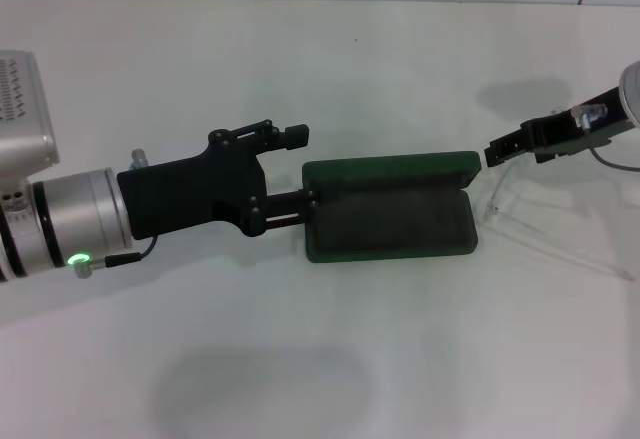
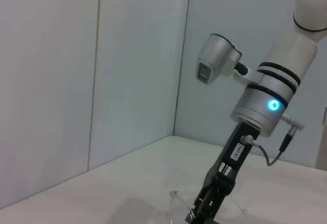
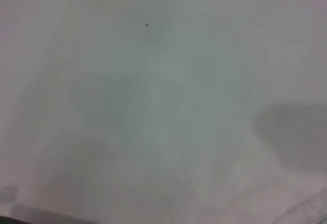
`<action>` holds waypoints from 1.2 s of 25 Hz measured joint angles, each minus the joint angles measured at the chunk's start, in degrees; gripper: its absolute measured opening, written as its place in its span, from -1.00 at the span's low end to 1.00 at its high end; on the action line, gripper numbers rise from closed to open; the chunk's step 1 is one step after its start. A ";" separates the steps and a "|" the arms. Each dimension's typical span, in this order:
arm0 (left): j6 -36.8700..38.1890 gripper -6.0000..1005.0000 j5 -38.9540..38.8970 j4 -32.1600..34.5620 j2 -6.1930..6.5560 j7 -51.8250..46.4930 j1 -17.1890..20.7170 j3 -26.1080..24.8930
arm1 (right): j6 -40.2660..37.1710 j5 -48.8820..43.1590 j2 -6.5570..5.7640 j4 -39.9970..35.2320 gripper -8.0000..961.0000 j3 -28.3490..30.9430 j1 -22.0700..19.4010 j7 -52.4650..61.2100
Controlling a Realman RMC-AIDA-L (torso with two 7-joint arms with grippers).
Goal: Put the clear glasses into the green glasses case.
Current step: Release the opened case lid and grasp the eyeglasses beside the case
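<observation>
- Because they are fully see-through, the glasses point(image 1: 520, 204) are hard to make out: faint outlines on the white table point(image 1: 330, 359), just right of the case point(image 1: 390, 221), with one thin arm trailing off to the right.
- Dark green, oblong and round-cornered, the case lies open, showing its dark lining.
- At its left end, the left gripper point(image 1: 312, 199) has its black jaws open at the case's edge.
- Over the glasses' front is the right gripper point(image 1: 492, 153); whether its jaws grip the frame I cannot tell.
</observation>
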 joint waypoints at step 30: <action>0.50 0.53 1.45 0.37 0.15 -1.46 0.01 0.21 | -9.23 -4.64 -0.41 -6.35 0.56 2.34 -3.44 -0.03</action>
